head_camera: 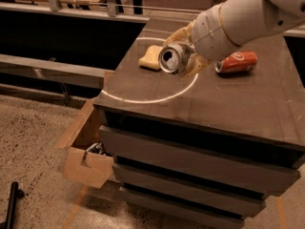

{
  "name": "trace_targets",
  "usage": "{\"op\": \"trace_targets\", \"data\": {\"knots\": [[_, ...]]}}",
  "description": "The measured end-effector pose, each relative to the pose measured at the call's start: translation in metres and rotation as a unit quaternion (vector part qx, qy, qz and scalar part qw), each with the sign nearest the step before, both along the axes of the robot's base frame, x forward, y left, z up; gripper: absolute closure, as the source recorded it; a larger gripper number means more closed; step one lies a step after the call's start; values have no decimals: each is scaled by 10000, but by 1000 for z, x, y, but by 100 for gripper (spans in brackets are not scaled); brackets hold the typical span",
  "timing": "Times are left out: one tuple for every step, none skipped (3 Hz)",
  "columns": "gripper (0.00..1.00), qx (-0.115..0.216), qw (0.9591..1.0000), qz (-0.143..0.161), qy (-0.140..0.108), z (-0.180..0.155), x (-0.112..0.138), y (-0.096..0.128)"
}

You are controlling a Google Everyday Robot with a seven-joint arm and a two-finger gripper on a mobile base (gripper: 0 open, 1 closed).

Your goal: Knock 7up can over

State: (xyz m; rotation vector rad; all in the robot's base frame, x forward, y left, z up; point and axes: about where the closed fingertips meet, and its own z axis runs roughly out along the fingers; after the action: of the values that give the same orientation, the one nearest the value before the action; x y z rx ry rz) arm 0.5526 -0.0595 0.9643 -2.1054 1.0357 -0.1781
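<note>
Camera view: the one view, looking down at an angle on a dark cabinet top [228, 109] and the floor to its left.
7up can [170, 58]: lying over, not upright. Its long axis runs roughly level, from the camera back toward the arm.
Can's heading: the shiny round metal top faces the camera, turned a little to the left; the base end is hidden by the gripper.
Can's place: over the far middle of the cabinet top, inside a thin white ring [147, 101] marked on the surface. It is held up in the air, well above the top.
Gripper [181, 55]: at the end of a thick white arm [238, 18] that reaches in from the upper right. It is clamped on the 7up can, with tan fingers [180, 34] above and below the can's body.
Orange-red can [237, 62]: on its side on the top, just right of the gripper, its long axis running left to right.
Yellow block [151, 57]: a pale, soft-looking piece lying flat just left of the 7up can, inside the ring.
Surface: matte dark brown with light scuffs; the front of the cabinet below it shows stacked drawer fronts [190, 159].
Floor [33, 142]: speckled stone.
Cardboard box [88, 156]: open, on the floor against the cabinet's lower left corner.
Black bar [12, 204]: lying at the bottom left corner.
Room: dim, with a long rail [52, 66] and dark panels behind on the left.
</note>
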Motion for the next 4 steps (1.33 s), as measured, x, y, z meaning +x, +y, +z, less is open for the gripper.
{"op": "trace_targets", "data": {"knots": [[100,-584,9980,70,211,-17,3,-17],[100,-584,9980,70,211,-17,3,-17],[100,-848,9963,63,148,-34,14,-24],[100,-1131,9935,58,53,-49,31,-42]]}}
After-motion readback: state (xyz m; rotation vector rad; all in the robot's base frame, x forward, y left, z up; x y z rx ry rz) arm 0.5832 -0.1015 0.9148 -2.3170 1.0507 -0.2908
